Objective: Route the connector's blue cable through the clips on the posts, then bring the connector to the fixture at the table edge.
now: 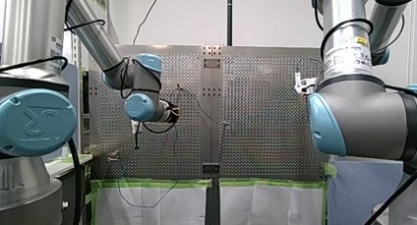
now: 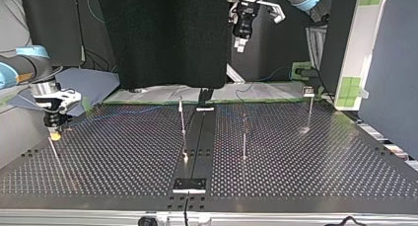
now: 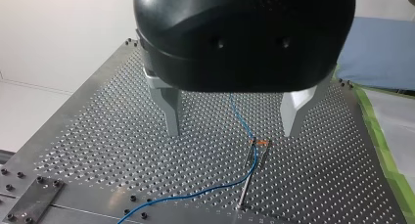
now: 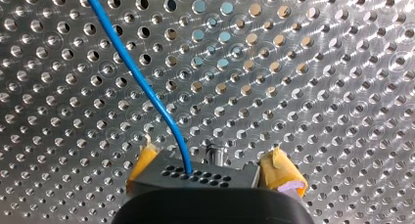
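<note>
My right gripper [image 4: 211,171] with yellow pads [image 4: 286,177] pinching the grey, hole-dotted connector [image 4: 195,176] low over the perforated table [image 4: 318,87], thin blue cable [image 4: 135,72] curving out ahead of it — my left gripper [image 3: 232,133] spread, above the cable and a post [image 3: 248,186].

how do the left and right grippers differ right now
My left gripper is open and empty; my right gripper is shut on the connector with its blue cable. My left gripper hangs high above the perforated table; my right gripper sits low by it. My left gripper's fingers are bare metal; my right gripper's carry yellow pads. Both have two fingers.
</note>
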